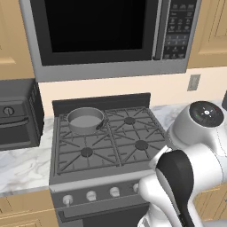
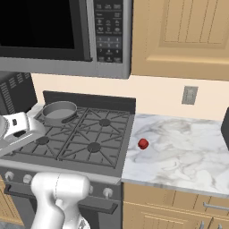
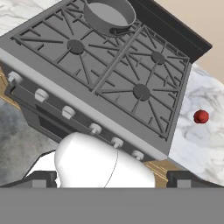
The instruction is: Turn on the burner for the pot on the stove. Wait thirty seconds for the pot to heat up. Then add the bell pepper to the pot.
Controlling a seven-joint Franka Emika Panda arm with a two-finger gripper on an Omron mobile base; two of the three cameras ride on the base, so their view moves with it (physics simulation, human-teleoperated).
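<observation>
With jaws spread wide and empty, reach for the pale round knob [image 3: 15, 78] serving the small grey metal pot's [image 1: 84, 119] rear-left burner.

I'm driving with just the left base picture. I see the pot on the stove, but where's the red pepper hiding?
Observer: The bell pepper is on the marble counter, just to the right of the stove.
Operator: Is it bumping into anything?
Observer: No. It lies by itself, a little apart from the stove's edge.
Operator: Are the robot's fingers open?
Observer: Yes. In the hand view the fingers stand wide apart with nothing between them.
</observation>
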